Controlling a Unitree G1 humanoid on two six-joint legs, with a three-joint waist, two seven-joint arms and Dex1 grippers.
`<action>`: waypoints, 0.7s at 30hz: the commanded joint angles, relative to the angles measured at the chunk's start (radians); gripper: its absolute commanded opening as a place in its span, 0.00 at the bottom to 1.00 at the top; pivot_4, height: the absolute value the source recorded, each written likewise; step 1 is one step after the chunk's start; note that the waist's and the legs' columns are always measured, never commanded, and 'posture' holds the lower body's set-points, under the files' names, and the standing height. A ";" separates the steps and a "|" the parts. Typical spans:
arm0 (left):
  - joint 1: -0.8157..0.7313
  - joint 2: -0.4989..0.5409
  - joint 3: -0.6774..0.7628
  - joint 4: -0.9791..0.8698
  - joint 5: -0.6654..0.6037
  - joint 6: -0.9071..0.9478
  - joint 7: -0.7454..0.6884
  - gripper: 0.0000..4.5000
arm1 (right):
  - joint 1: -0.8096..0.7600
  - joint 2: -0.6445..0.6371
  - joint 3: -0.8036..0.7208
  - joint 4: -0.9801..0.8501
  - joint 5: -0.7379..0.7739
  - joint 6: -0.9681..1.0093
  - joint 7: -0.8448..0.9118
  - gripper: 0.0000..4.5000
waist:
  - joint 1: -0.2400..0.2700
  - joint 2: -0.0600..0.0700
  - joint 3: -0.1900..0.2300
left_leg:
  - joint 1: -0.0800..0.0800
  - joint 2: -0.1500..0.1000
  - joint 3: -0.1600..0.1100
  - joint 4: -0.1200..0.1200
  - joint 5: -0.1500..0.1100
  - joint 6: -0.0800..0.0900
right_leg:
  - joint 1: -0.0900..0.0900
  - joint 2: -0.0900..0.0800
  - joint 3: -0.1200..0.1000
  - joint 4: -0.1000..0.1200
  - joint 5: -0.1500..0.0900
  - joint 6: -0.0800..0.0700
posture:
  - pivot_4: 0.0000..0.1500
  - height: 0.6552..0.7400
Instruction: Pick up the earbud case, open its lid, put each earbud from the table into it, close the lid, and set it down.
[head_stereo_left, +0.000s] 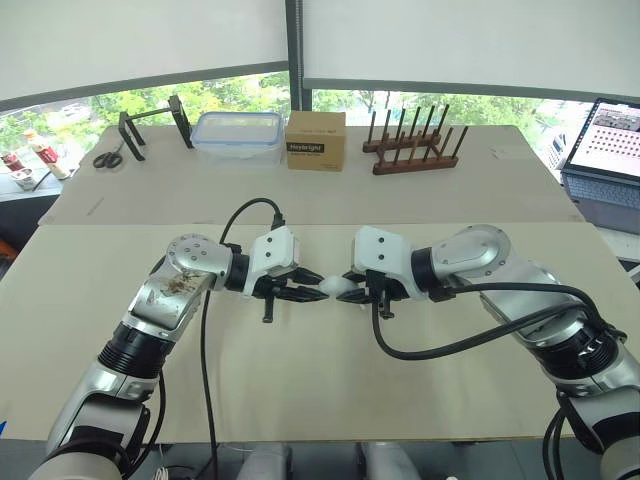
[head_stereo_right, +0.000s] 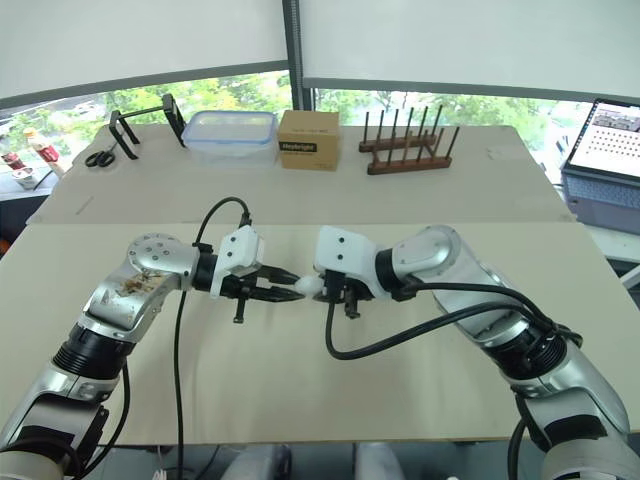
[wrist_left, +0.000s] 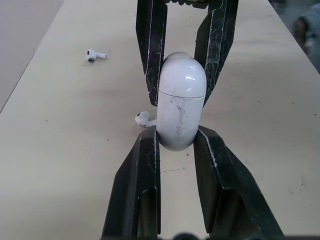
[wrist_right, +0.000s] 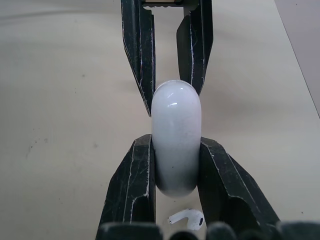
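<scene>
Left pincer (head_stereo_left: 308, 284) clamped the earbud case (wrist_left: 181, 107) by its base, right pincer (head_stereo_left: 356, 288) clamped its shut lid end, above the table (head_stereo_left: 300, 390). Likely braced to pry it open. One earbud (wrist_left: 143, 119) lay just below.

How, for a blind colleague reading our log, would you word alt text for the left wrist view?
A shut white earbud case is pinched from opposite ends by the black fingers of the left gripper and right gripper, above a beige table where two earbuds lie.
</scene>
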 joint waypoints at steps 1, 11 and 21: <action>-0.008 -0.020 0.016 -0.043 -0.020 0.003 0.015 0.10 | -0.003 0.003 -0.030 -0.028 -0.004 -0.019 0.005 0.17 | 0.000 0.000 0.000 | 0.000 0.000 0.000 0.000 0.000 0.000 | 0.000 0.000 0.000 0.000 0.000 0.000 | 1.00 1.00; -0.014 0.005 0.015 -0.030 0.004 -0.056 -0.016 0.74 | 0.009 -0.004 -0.034 -0.031 -0.017 -0.024 0.020 0.17 | 0.001 0.000 0.000 | 0.000 0.000 0.000 0.000 0.000 0.000 | 0.000 0.000 0.000 0.000 0.000 0.000 | 1.00 1.00; -0.031 0.000 0.010 -0.014 -0.009 -0.023 -0.024 0.85 | 0.011 -0.003 -0.035 -0.033 -0.019 -0.025 0.023 0.17 | 0.000 0.000 0.000 | 0.000 0.000 0.000 0.000 0.000 0.000 | 0.000 0.000 0.000 0.000 0.000 0.000 | 1.00 1.00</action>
